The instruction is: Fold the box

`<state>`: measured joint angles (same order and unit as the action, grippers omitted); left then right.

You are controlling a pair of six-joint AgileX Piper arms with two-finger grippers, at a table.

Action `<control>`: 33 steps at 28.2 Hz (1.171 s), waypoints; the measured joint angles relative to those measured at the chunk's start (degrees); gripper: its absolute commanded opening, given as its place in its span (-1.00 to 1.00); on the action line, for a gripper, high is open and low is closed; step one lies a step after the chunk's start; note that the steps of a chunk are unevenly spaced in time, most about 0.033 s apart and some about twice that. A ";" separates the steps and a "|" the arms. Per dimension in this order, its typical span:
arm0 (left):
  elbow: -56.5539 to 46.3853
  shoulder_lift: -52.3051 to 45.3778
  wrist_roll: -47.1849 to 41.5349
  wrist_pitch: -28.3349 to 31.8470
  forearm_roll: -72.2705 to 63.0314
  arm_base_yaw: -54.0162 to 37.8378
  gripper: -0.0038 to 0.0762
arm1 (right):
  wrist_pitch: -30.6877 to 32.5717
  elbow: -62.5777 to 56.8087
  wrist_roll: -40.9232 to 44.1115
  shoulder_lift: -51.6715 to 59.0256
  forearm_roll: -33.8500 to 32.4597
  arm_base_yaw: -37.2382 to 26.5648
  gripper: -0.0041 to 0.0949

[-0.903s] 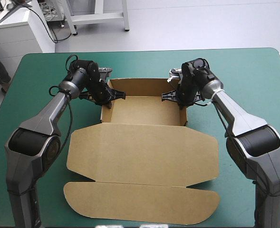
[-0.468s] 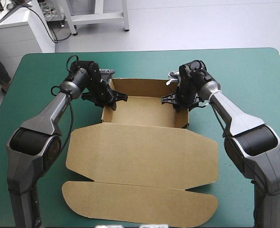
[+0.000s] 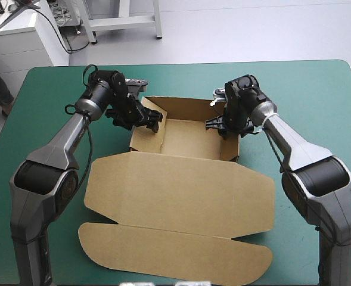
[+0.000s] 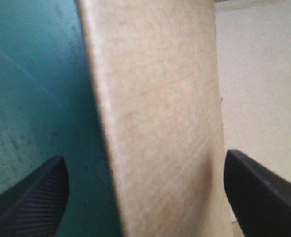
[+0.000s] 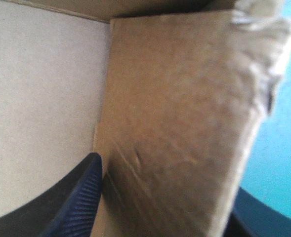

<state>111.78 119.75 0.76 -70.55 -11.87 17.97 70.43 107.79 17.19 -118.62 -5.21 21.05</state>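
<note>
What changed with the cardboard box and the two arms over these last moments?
The left gripper moved in toward the middle of the box, tipping its left wall inward over the floor. The right gripper stayed straddling the right wall, and the lid stayed flat on the teal-green cover.

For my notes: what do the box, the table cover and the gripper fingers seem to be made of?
The box: brown matt board, likely cardboard, with creased folds and a frayed wall edge. The table cover: teal-green, smooth, faint sheen; perhaps a vinyl or rubber mat, unclear. The black fingers: fine woven-looking texture; maybe moulded plastic or carbon fibre.
</note>
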 measured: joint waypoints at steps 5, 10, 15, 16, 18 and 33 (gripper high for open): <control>0.00 -0.07 0.00 -0.05 0.05 0.00 0.62 | 0.13 0.46 0.00 2.17 -1.71 0.00 0.10; 2.01 -0.79 0.00 -0.32 2.39 0.00 0.62 | 0.46 4.85 0.00 4.40 -2.08 0.00 0.10; 8.71 -3.40 0.00 -0.67 6.37 0.00 0.53 | 0.65 9.91 -0.94 7.55 -3.09 0.00 0.10; 10.33 -4.35 0.00 -0.74 6.57 0.00 0.46 | 0.65 10.47 -1.44 8.39 -3.40 0.00 0.10; 13.15 -6.26 0.00 -0.87 6.82 0.00 0.25 | 0.79 10.84 -1.91 10.00 -4.03 0.00 0.10; 9.82 -33.62 1.58 -1.02 7.45 0.00 -0.92 | 1.06 6.33 -1.33 14.65 -2.32 -0.57 0.10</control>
<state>121.60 86.13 2.34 -71.57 -4.42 17.97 71.49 114.13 15.86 -103.98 -7.52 20.48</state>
